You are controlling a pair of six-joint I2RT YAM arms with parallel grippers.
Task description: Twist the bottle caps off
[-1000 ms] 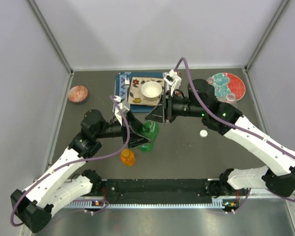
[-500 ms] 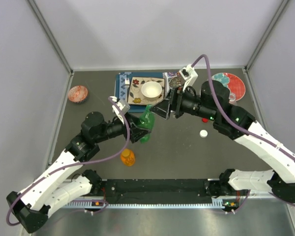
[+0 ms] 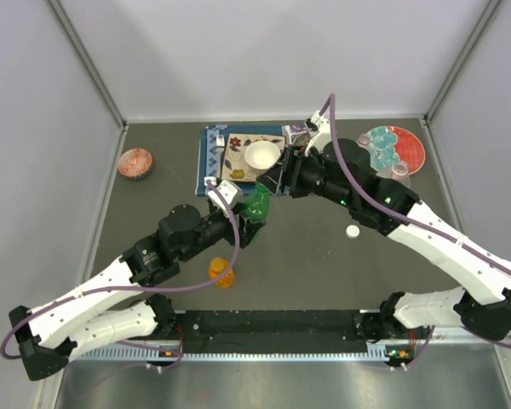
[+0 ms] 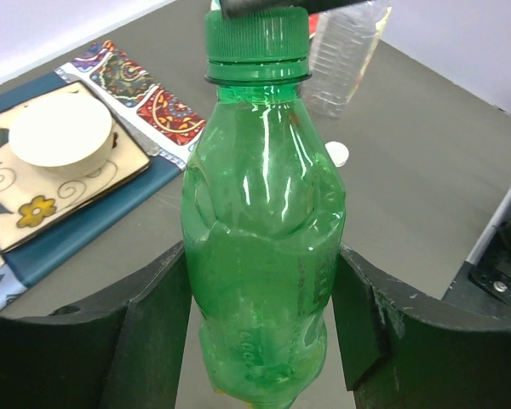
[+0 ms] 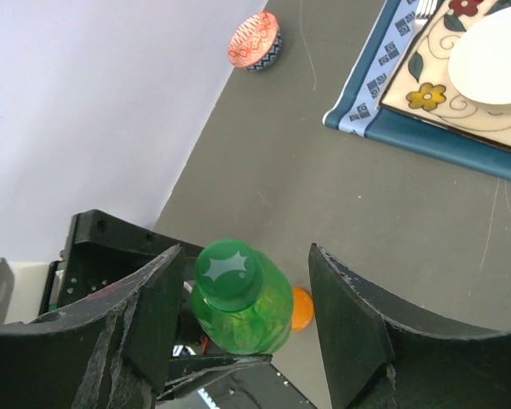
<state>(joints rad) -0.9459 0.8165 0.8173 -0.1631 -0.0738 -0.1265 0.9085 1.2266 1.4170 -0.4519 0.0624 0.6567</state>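
Left claw (image 4: pixel 260 324) is clamped on the lower body of the green bottle (image 4: pixel 260 204), one finger pressed against each side. It holds the bottle just on the near side of the white bowl (image 4: pixel 61 134), toward the arms; whether the bottle's base touches the tabletop (image 4: pixel 426 170) cannot be told. Right claw (image 5: pixel 245 256) hangs over the bottle's top with its fingers spread. The green cap (image 5: pixel 228 273) sits between them with a gap on either side, so this claw grips nothing. That cap is on the bottle's neck. Farther from the bowl on the same near side, past the green bottle, stands the orange bottle (image 3: pixel 221 272). A loose white cap (image 3: pixel 353 230) lies on the tabletop to the right of the bowl and nearer the arms. A clear bottle (image 4: pixel 345 51) stands off to the bowl's right.
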